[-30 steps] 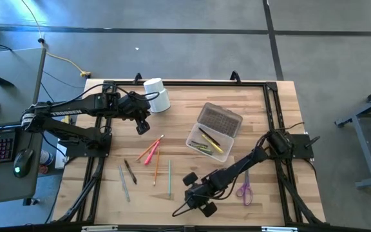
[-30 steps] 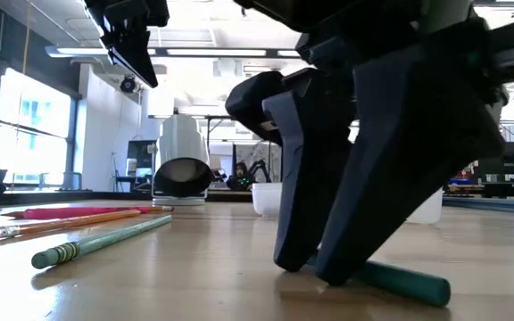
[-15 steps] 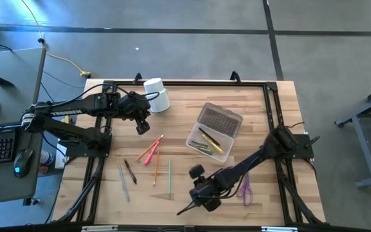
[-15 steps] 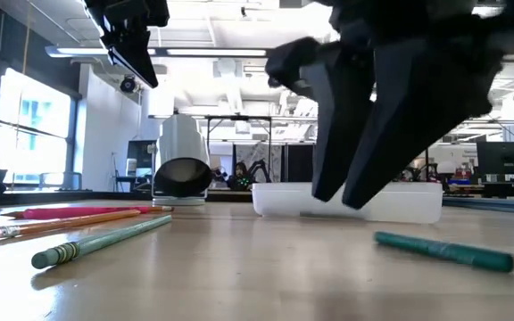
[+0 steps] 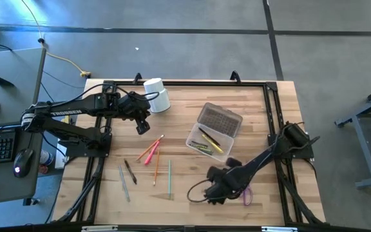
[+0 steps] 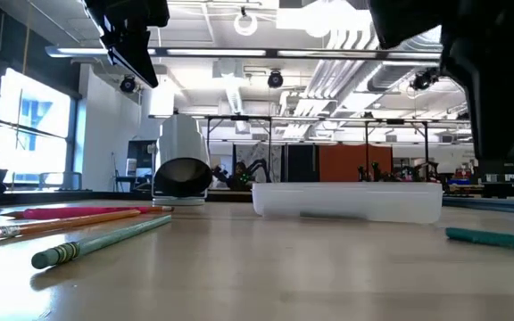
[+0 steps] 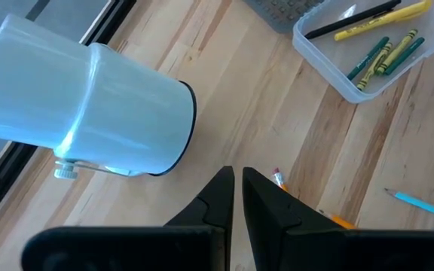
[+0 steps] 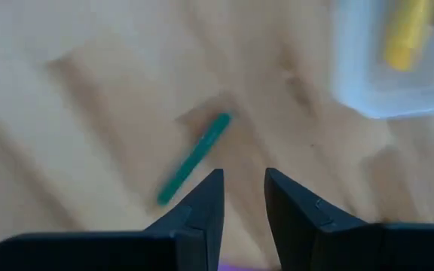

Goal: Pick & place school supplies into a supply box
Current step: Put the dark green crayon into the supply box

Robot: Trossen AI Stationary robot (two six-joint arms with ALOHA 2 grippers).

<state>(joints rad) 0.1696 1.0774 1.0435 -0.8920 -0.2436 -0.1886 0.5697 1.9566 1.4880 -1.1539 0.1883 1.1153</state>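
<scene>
While the left arm waits over the upper left of the table in the high view, the right gripper hangs low in the frame, right of centre, just left of the purple scissors. Its wrist view shows two dark fingers with a small gap between them and nothing held; a green pen lies on the wood beyond them, apart from the tips. The same pen shows at the lower right of the low view, lying flat on the table.

The left gripper has its fingers nearly pressed together, empty, above bare wood. A white cup lies on its side in the upper left of that wrist view.

The box sits right of centre in the high view, clear, with a dark panel at its far end. Inside lie a yellow marker, a dark pen and green pencils.

Loose pencils lie left of the box: a red and orange pair, another orange one, a green pencil, a grey one and a short dark pen.
</scene>
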